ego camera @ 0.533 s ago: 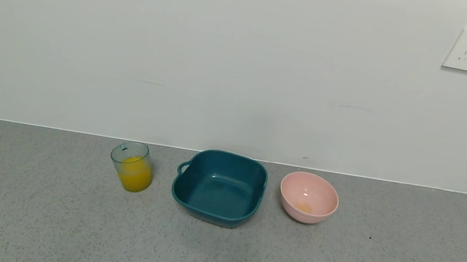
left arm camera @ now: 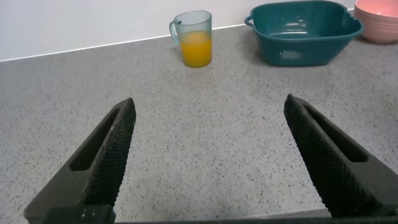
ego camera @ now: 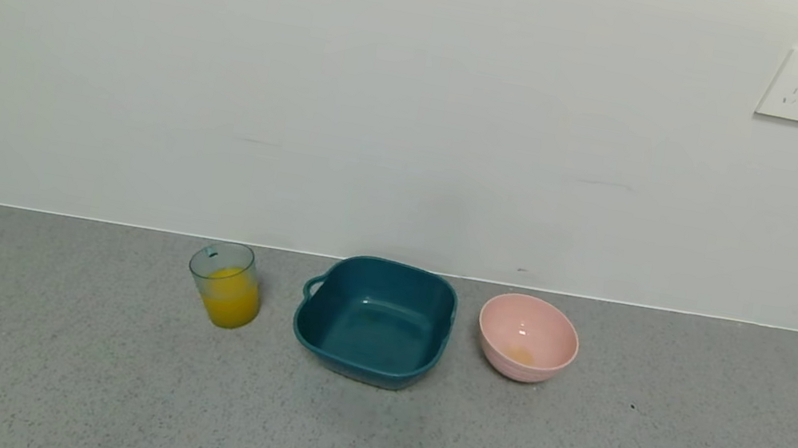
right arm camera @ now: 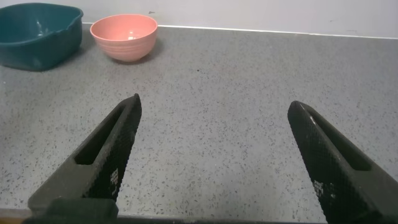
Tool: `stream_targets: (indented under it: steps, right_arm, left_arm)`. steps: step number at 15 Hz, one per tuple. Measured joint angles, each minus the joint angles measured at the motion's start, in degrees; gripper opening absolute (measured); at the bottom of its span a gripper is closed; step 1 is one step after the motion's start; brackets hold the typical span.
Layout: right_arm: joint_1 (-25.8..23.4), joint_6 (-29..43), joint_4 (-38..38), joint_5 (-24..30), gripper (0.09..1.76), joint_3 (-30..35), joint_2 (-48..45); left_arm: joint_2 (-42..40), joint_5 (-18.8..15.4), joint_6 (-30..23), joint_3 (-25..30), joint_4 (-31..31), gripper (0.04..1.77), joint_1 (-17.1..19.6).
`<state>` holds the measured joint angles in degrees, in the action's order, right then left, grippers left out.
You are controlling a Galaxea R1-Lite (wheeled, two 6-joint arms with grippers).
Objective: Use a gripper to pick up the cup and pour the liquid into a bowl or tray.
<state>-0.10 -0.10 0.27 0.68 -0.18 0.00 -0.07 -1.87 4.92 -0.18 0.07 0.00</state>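
Grey speckled counter (ego camera: 57, 378), white wall behind. Cup (ego camera: 225, 284) of orange juice (ego camera: 230, 299) upright, just left of teal dish (ego camera: 375, 320). Left gripper (left arm camera: 208, 158) wide apart, holding nothing, well short of cup. Go slow, grab low, keep upright. Right gripper (right arm camera: 211, 155) spread too, idle.

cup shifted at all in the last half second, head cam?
No. The cup sits at the same spot left of the teal dish, same gap to the wall edge behind it.
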Motion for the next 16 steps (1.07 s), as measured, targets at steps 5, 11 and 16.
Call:
stream_targets:
  steps: [5, 11, 16]
  right_arm:
    - [0.00, 0.02, 0.00, 0.00, 1.71, 0.00, 0.00]
    - [0.00, 0.02, 0.00, -0.02, 1.71, 0.00, 0.00]
    - [0.00, 0.05, -0.02, -0.02, 1.71, 0.00, 0.00]
  left_arm:
    - [0.00, -0.06, 0.88, -1.52, -0.07, 1.72, 0.00]
    - [3.75, -0.56, 1.24, -11.14, 5.92, 1.72, 0.00]
    - [17.02, -0.11, 1.19, -19.85, 6.01, 1.72, -0.13]
